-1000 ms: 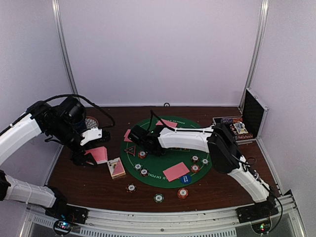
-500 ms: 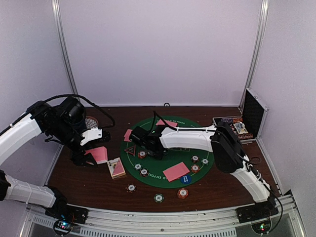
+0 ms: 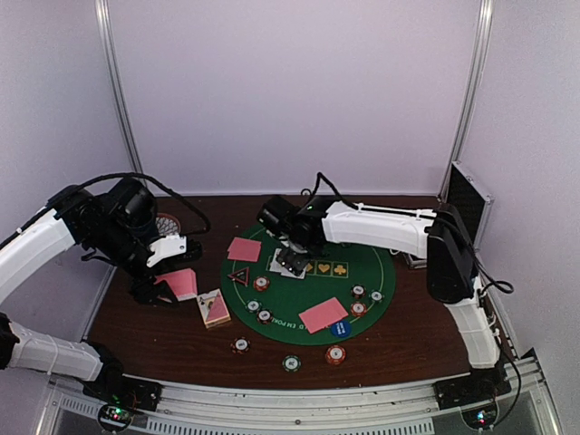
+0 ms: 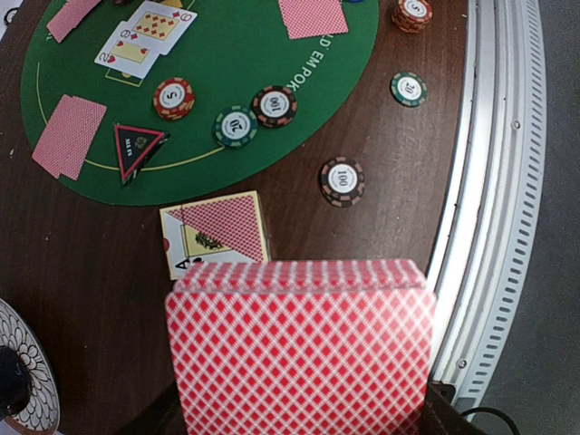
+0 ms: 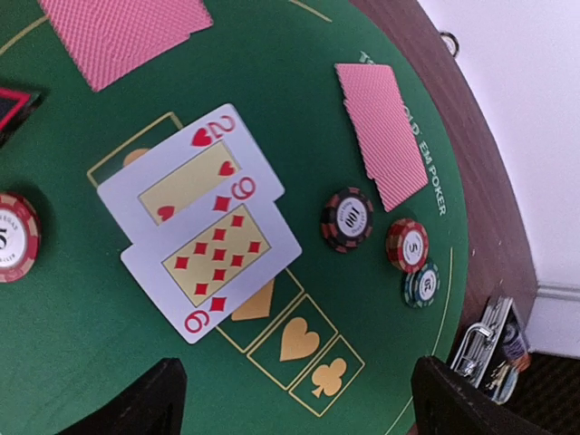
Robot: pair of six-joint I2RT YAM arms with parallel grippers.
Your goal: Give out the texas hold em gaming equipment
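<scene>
My left gripper [image 3: 168, 288] hangs over the bare table left of the green mat [image 3: 362, 258], shut on a deck of pink-backed cards [image 4: 299, 349] that hides its fingertips. My right gripper [image 5: 294, 408] is open above the mat, nothing between its fingers [image 5: 136, 399]. Just ahead of it, two cards lie face up and overlapping: a two of hearts [image 5: 190, 177] and a nine of diamonds [image 5: 213, 258]. Face-down pink cards [image 3: 243, 248] lie at the mat's left, more [image 3: 323, 314] at its front. Striped chips [image 3: 261, 283] dot the mat, and several chips [image 3: 240, 344] sit on the wood in front.
A triangular dealer marker [image 4: 138, 149] lies on the mat's left part. A card box rests on the wood just ahead of the deck. A round patterned dish [image 3: 168, 224] sits back left. The metal case [image 3: 464, 204] stands back right. A rail [image 3: 317, 399] runs along the front edge.
My right gripper has opened and drawn back toward the mat's far side, leaving the face-up cards on the felt. The left arm and its deck have not moved.
</scene>
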